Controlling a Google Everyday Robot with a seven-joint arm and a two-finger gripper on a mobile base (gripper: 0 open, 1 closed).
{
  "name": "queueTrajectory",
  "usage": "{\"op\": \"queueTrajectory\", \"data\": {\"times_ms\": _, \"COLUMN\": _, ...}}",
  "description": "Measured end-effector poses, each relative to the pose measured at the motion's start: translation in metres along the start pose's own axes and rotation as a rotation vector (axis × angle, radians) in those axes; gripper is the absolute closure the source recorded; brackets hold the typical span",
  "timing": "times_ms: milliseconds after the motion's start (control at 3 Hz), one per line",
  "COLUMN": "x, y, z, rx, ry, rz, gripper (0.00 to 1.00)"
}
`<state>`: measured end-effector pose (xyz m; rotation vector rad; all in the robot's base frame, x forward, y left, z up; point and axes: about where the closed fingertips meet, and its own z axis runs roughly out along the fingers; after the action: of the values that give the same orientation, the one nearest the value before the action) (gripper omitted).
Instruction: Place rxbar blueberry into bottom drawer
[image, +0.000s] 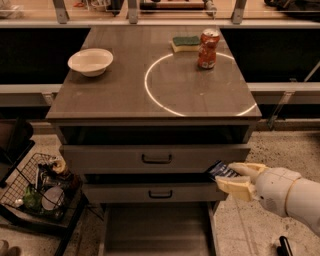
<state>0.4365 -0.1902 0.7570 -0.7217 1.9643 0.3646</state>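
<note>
My gripper (231, 176) comes in from the lower right, in front of the right ends of the two upper drawers. It is shut on the rxbar blueberry (221, 171), a small dark blue wrapper with light markings held between the pale fingers (235, 187). The bottom drawer (157, 232) is pulled out below and to the left of the gripper, showing its flat grey floor. The bar hangs above and just right of the drawer's right edge.
On the cabinet top stand a white bowl (90, 61), a red can (208, 48) and a green-and-yellow sponge (185, 43). The two upper drawers have dark handles (156, 159). A wire basket of items (42, 187) sits on the floor to the left.
</note>
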Motion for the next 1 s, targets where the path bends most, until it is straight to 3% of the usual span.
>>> {"op": "queueTrajectory", "data": {"times_ms": 333, "x": 0.063, "y": 0.002, "z": 0.016, "rx": -0.049, "ry": 0.039, "rz": -0.008, "gripper": 1.0}}
{"op": "queueTrajectory", "data": {"times_ms": 667, "x": 0.141, "y": 0.007, "z": 0.036, "rx": -0.134, "ry": 0.055, "rz": -0.013, "gripper": 1.0}}
{"op": "queueTrajectory", "data": {"times_ms": 1000, "x": 0.197, "y": 0.015, "z": 0.059, "rx": -0.222, "ry": 0.07, "rz": -0.021, "gripper": 1.0}}
